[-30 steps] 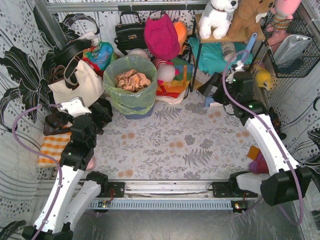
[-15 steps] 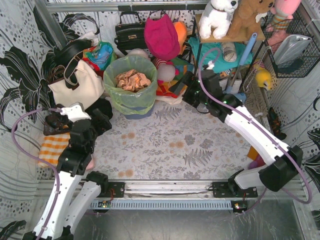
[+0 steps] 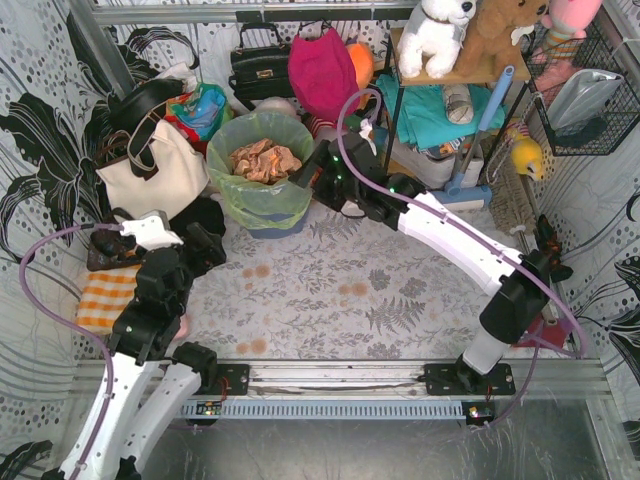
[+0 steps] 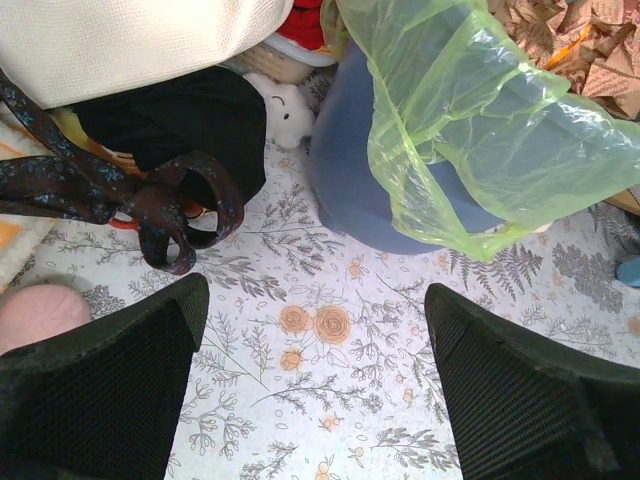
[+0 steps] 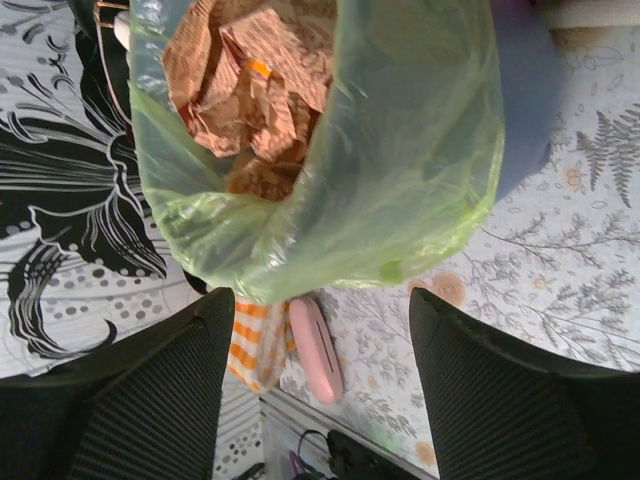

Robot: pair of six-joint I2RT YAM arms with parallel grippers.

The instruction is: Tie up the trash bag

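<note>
The trash bag [image 3: 262, 170] is lime-green and lines a round blue-grey bin [image 3: 270, 222] at the back of the floor. Brownish waste [image 3: 265, 158] fills it, and its rim is folded over the bin's edge. My right gripper [image 3: 308, 176] hangs at the bin's right side, open. In the right wrist view the trash bag [image 5: 400, 170] bulges just beyond the right gripper [image 5: 315, 335], with nothing between the fingers. My left gripper [image 3: 212, 234] is well above the floor at the bin's near left, open. From the left wrist, the left gripper [image 4: 315, 320] is over bare floor, short of the trash bag [image 4: 480, 130] and the bin [image 4: 350, 180].
A cream tote bag [image 3: 150, 165] with dark straps [image 4: 160, 205] stands left of the bin. Behind it are a black handbag [image 3: 260, 65] and a magenta bag [image 3: 322, 70]. An orange striped cloth [image 3: 105, 295] and a pink object [image 5: 318, 350] lie near the left arm. A shelf with plush toys [image 3: 440, 35] is at the back right.
My right arm has swung left from the shelf across the floor to the bin's right rim, its jaws narrowing somewhat. The left arm has barely shifted.
</note>
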